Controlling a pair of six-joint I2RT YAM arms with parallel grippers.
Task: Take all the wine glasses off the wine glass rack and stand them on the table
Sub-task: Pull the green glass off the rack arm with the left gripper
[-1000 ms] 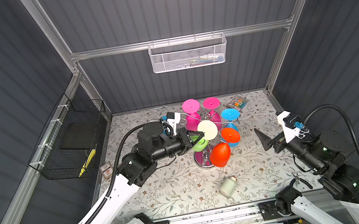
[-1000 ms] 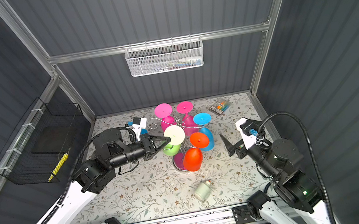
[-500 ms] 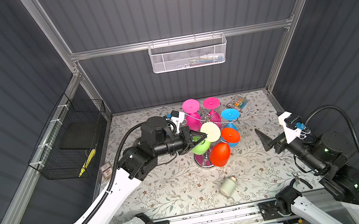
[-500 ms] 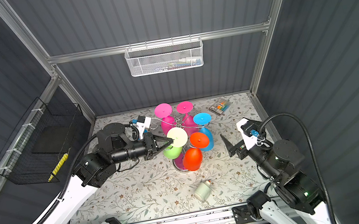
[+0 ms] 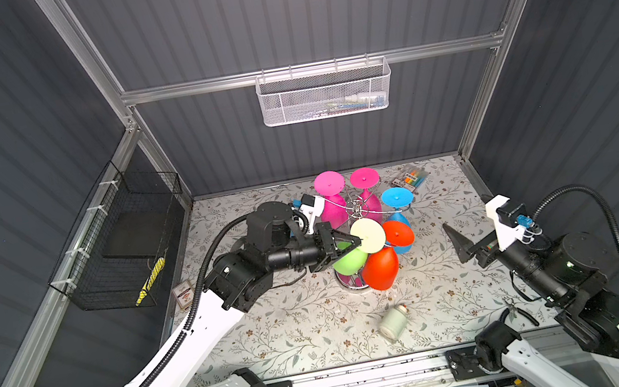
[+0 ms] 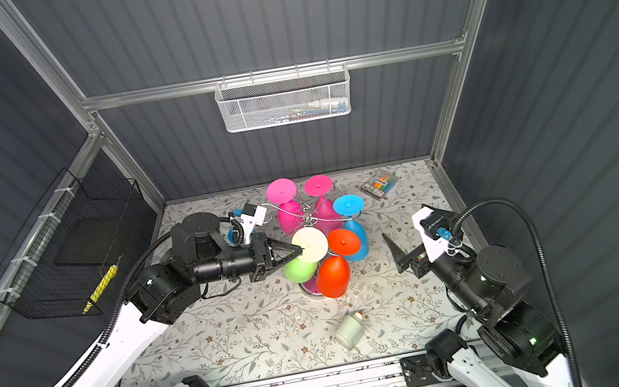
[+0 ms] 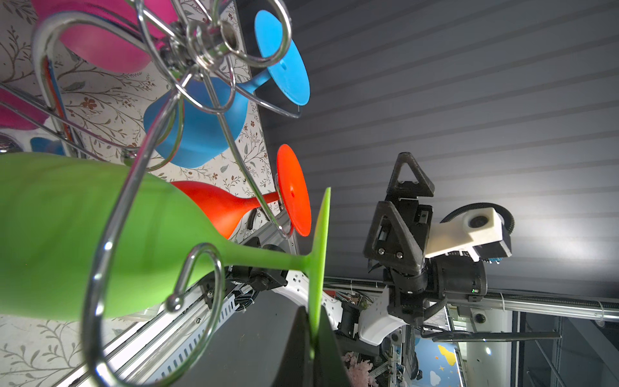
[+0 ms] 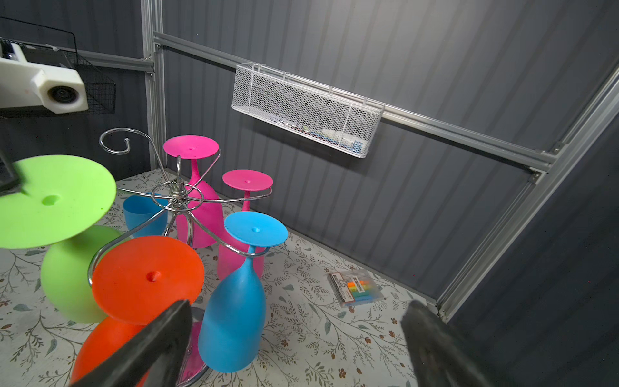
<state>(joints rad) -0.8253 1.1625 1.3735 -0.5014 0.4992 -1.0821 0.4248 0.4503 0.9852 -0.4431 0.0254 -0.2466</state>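
- The left gripper (image 7: 313,338) has its jaws pinched together on the rim of the green wine glass's foot, with the thin disc clamped between the tips.
- The green wine glass (image 8: 77,274) lies with its bowl between 6 and 7 o'clock from that claw's tips in both top views. It is on the 7 o'clock side of the wine glass rack (image 5: 357,209).
- Its long axis is tilted: the foot sits high and near the hub, and the bowl hangs low toward 7 o'clock.
- In the left wrist view the stem crosses the curled end of a scroll arm (image 7: 201,268). I cannot tell whether it has cleared that curl.
- The next move likely depends on drawing the stem outward, away from the hub, roughly toward 8 o'clock.
- The orange glass (image 5: 381,269) hangs just beside it on the 5 o'clock side and could be knocked.
- The right gripper (image 7: 402,204) has its jaws spread wide and holds nothing. It is well apart at 3 o'clock from the rack, so the left arm is the nearer one.
- A marker pack (image 5: 410,178) lies at 2 o'clock and a card box (image 5: 183,294) between 8 and 9 o'clock. Both carry labels too small to read.
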